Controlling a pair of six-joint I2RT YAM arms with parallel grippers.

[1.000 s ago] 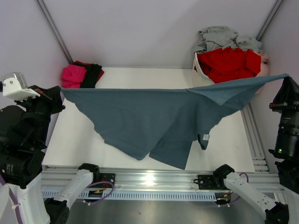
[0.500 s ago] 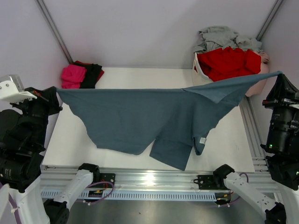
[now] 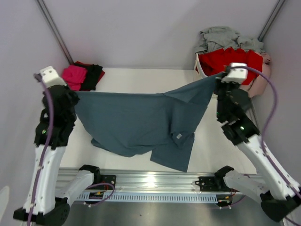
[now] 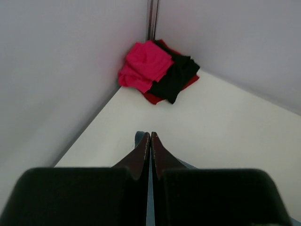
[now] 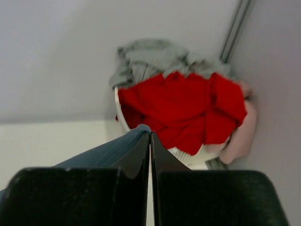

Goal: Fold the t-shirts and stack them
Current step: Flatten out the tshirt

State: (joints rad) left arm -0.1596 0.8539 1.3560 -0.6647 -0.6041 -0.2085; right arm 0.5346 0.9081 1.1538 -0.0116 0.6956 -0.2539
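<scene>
Slate blue-grey t-shirt [image 3: 141,123]: 1 pc, hung betw. both arms over table [image 3: 141,77], lower edge sagging toward front.
Left gripper [image 4: 150,136]: jaws pinched tight on one corner.
Right gripper [image 5: 150,135]: same on opp. corner, just beside basket [image 3: 199,70].
Risk: thin pinch, so cloth may slip if pulled taut; slack middle may bunch when laid down.
Neck label [image 3: 179,136]: small, pale, text illegible. No other writing.

basket [image 3: 199,69] seemingly crowds right hand [image 3: 220,78]
</scene>
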